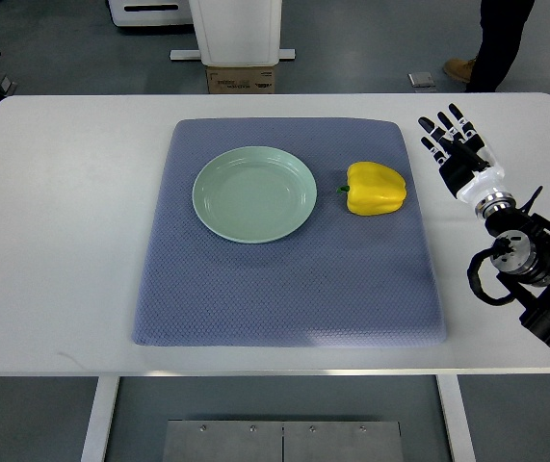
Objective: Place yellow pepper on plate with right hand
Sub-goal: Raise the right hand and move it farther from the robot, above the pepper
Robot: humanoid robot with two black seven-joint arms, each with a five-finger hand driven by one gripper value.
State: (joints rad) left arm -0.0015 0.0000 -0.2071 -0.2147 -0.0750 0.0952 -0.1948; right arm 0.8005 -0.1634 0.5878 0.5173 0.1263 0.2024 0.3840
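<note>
I have the glossy yellow bell pepper (377,189) lying on its side on the blue-grey quilted cloth mat (284,289), toward the mat's far right part, with its short green stem (344,189) pointing left at the round pale green ceramic plate (254,193). Pepper and plate sit near each other but apart, a strip of bare mat between them, so the pepper's long axis runs left to right, roughly in line with the plate.

My black-fingered right hand (456,146) sits to the pepper's right and a little farther back, just off the mat's edge above the white table (63,241). Its fingers are spread and relaxed, gripping nothing. The left arm is out of view, so the right is the only one within reach.

I judge the reach has yet to start: I need to move left and slightly toward me, coming in on the pepper's broad side.
</note>
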